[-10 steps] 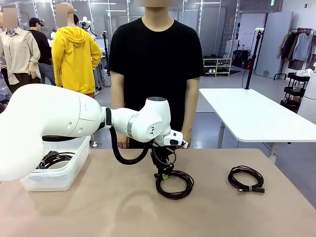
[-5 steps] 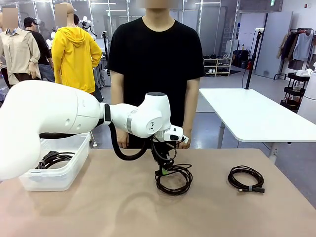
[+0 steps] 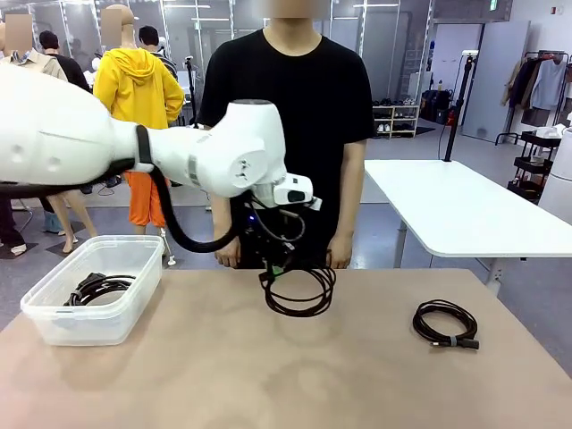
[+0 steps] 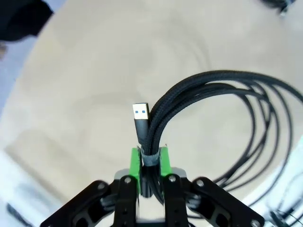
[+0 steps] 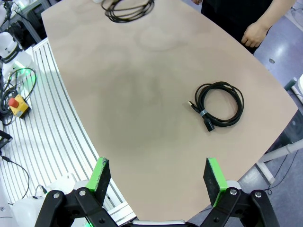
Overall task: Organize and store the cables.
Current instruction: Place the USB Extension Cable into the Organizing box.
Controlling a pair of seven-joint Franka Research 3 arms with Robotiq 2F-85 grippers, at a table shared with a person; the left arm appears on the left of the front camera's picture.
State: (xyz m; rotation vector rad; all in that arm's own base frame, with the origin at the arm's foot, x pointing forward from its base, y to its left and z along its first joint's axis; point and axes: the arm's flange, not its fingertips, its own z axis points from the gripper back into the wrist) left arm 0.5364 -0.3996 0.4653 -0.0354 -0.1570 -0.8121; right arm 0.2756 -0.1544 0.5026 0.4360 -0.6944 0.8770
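At the left end of the table [image 3: 223,375] sits a clear plastic bin [image 3: 80,323], and one stored cable coil [image 3: 98,288] lies on its floor. Toward the middle, the left gripper [image 4: 150,163] hangs above the tabletop. Its green pads [image 4: 136,163] are pinched narrowly on the taped neck of a USB cable coil [image 4: 156,125], and the blue-tongued USB plug [image 4: 140,113] sticks out just beside the bundle. The loop dangles below the fingers, clear of the table. A person [image 3: 286,107] stands behind it at the far edge. Further right, a loose cable coil [image 3: 451,340] rests flat on the table, well apart from the bin. The right gripper [image 5: 156,177] hovers high over the near right edge, its fingers spread wide and holding nothing.

The step in hand looks like carrying the held coil to the bin. Because the loop hangs lower than the pads, it should travel high enough for its bottom arc to pass over the bin's rim. It should move smoothly so the loop does not swing. The release should come over the middle of the bin, beside the coil already there.

Count: three cable coils (one binned, one held, one on the table), one bin, two grippers.
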